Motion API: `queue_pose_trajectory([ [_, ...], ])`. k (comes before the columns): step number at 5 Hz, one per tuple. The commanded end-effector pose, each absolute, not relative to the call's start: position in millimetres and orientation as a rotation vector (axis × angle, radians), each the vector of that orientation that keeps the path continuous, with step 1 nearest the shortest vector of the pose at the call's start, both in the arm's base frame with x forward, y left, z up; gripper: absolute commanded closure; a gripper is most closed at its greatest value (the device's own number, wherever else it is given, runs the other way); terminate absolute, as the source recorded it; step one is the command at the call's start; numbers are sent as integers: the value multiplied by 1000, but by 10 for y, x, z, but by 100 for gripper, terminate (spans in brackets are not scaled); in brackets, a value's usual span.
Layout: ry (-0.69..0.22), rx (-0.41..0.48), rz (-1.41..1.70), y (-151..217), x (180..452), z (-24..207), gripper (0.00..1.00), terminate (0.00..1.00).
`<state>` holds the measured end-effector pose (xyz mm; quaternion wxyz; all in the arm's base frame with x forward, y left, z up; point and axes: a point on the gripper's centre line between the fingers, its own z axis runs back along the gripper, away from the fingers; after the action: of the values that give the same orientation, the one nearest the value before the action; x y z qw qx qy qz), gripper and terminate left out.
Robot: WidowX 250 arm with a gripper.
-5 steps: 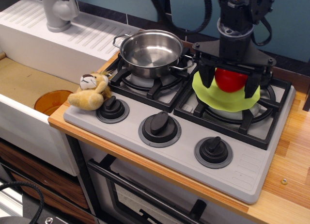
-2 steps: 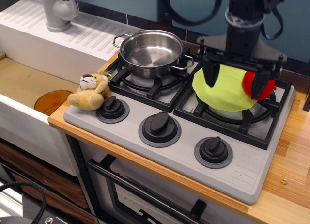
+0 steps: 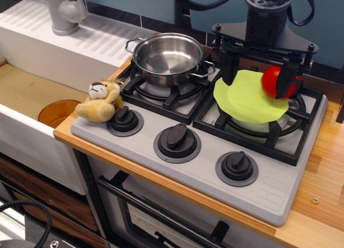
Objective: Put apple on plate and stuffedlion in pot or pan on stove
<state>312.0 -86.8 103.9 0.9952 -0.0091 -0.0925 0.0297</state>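
Note:
The red apple (image 3: 275, 81) is at the right edge of the lime-green plate (image 3: 244, 100), which lies on the right burner of the grey stove (image 3: 207, 170). My gripper (image 3: 259, 75) hovers just above the plate, jaws wide apart. The apple touches the inside of the right finger (image 3: 291, 80); I cannot tell whether it rests on the plate. The stuffed lion (image 3: 99, 102) lies at the stove's front left corner, beside the left knob. The steel pot (image 3: 167, 57) stands empty on the left burner.
An orange-brown dish (image 3: 58, 112) lies in the sink at the left. A grey faucet (image 3: 64, 12) stands at the back left. Three knobs (image 3: 177, 140) line the stove's front. A wooden counter (image 3: 322, 173) runs along the right.
The apple has shifted from between the fingers to the right finger's side at the plate's edge. The gripper has risen and moved back a little. Lion and pot have not moved.

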Motion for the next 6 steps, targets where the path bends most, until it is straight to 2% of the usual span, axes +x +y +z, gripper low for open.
queue_pose_trajectory([
  [1, -253, -36, 57, -909, 3207, 1263, 0, 0],
  [4, -253, -36, 57, -909, 3207, 1263, 0, 0],
  [6, -302, 197, 105, -435, 3098, 1277, 0, 0],
])
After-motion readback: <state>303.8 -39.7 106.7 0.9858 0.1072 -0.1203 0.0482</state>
